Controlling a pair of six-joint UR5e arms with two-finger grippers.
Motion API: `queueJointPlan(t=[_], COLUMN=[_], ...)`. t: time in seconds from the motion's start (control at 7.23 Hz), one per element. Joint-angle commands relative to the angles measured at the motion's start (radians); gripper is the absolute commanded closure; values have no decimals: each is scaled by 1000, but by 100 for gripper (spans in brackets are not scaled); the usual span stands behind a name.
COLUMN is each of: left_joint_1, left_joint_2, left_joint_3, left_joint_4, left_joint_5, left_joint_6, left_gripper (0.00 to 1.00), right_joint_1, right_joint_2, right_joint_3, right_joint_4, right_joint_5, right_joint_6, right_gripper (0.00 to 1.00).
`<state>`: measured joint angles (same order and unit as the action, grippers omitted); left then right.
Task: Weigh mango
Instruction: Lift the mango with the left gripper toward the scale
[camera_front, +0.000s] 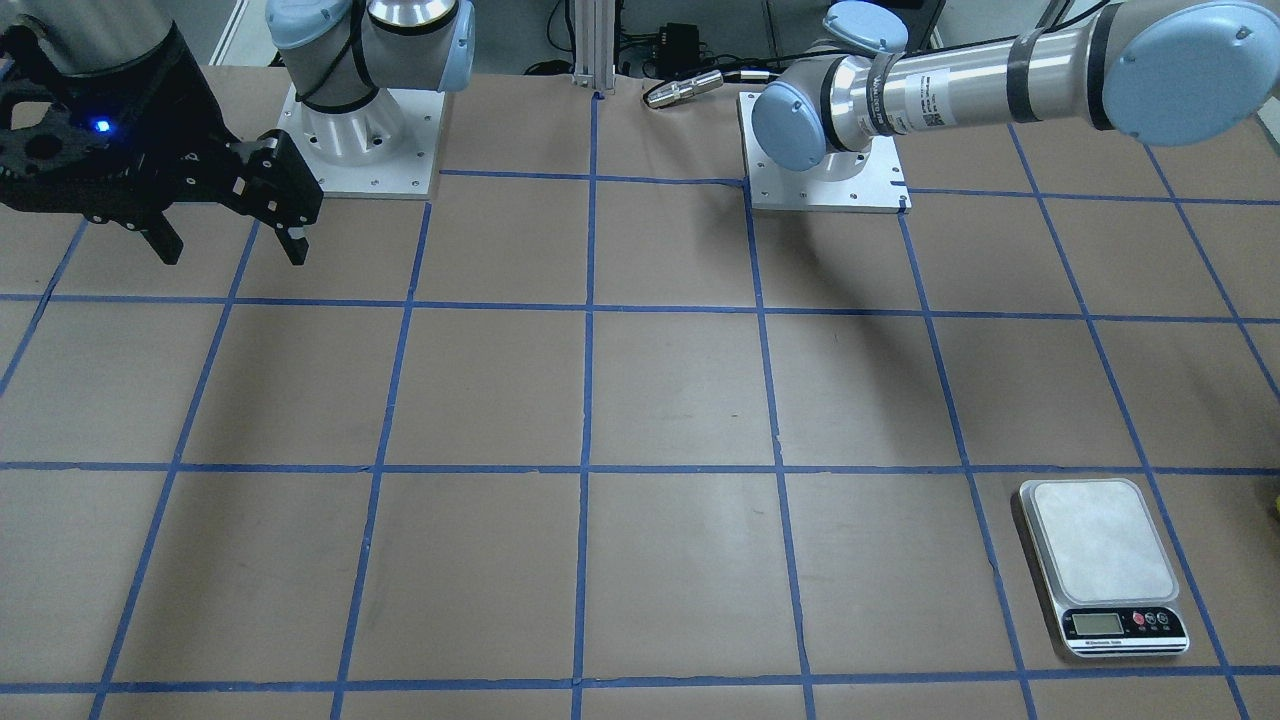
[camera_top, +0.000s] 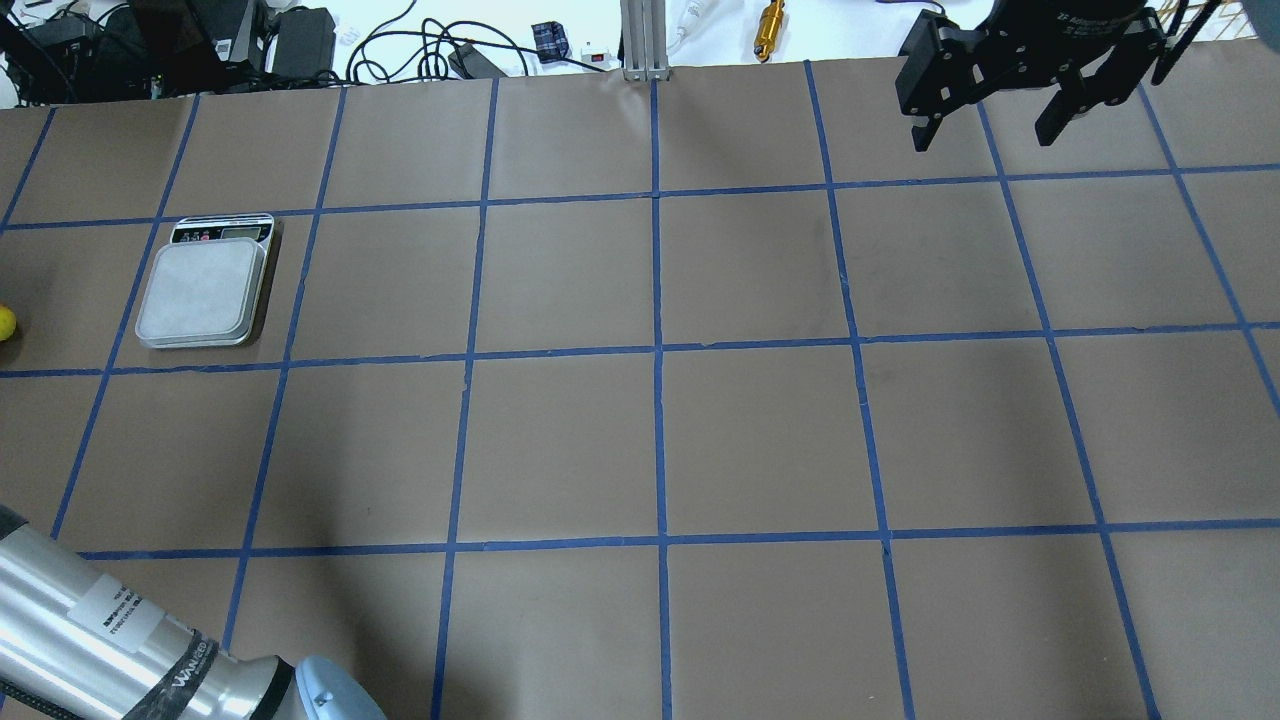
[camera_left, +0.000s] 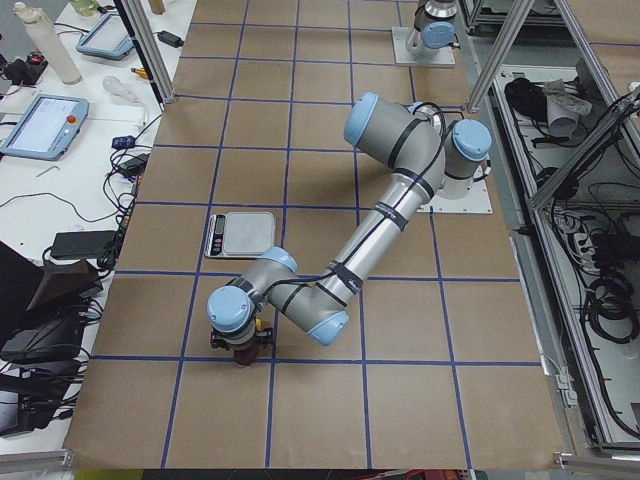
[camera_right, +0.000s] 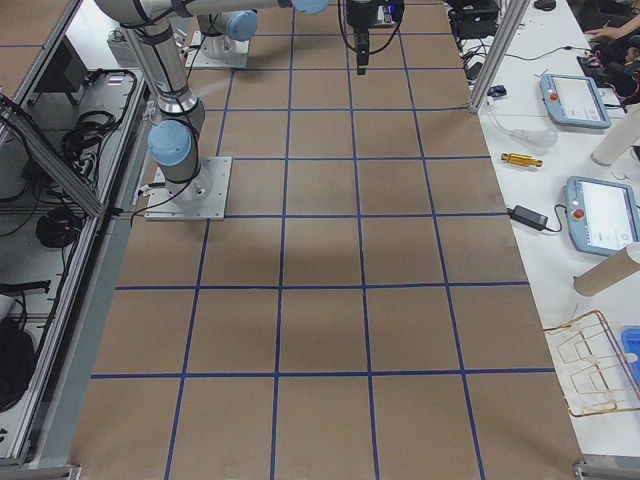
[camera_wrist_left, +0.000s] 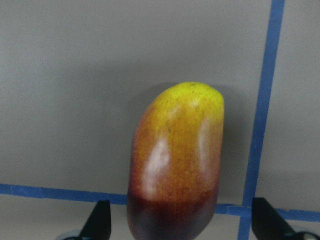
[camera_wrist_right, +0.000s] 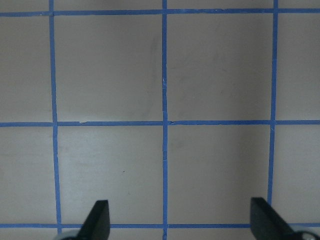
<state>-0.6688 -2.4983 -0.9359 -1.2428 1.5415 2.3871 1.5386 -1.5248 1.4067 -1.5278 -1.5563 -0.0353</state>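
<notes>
Straddling the dark red end of the mango (camera_wrist_left: 175, 165), the left end effector (camera_wrist_left: 181, 212) is spread open with jaws clear of the skin. The fruit lies on the table (camera_top: 660, 440) near the scale (camera_top: 205, 290), its long axis crosswise to the closing line. The right end effector (camera_top: 985, 138), also open, hangs well apart from the scale, so the left is nearer.
</notes>
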Motion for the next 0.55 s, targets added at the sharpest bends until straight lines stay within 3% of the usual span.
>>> queueJointPlan(t=[0.0,0.28,0.41], left_joint_1=[0,-2,-2], left_joint_2=[-20,-48,-51], left_joint_3=[-7,-9,-9], left_joint_4=[19,54,54], left_joint_5=[-12,-12,-12], left_joint_6=[17,26,27], left_gripper=[0,0,6], right_joint_1=[0,0,0], right_joint_2=[0,-1,0], right_joint_3=[0,0,0], right_joint_4=[0,0,0], right_joint_5=[1,-1,1], right_joint_6=[0,0,0], right_gripper=[0,0,0])
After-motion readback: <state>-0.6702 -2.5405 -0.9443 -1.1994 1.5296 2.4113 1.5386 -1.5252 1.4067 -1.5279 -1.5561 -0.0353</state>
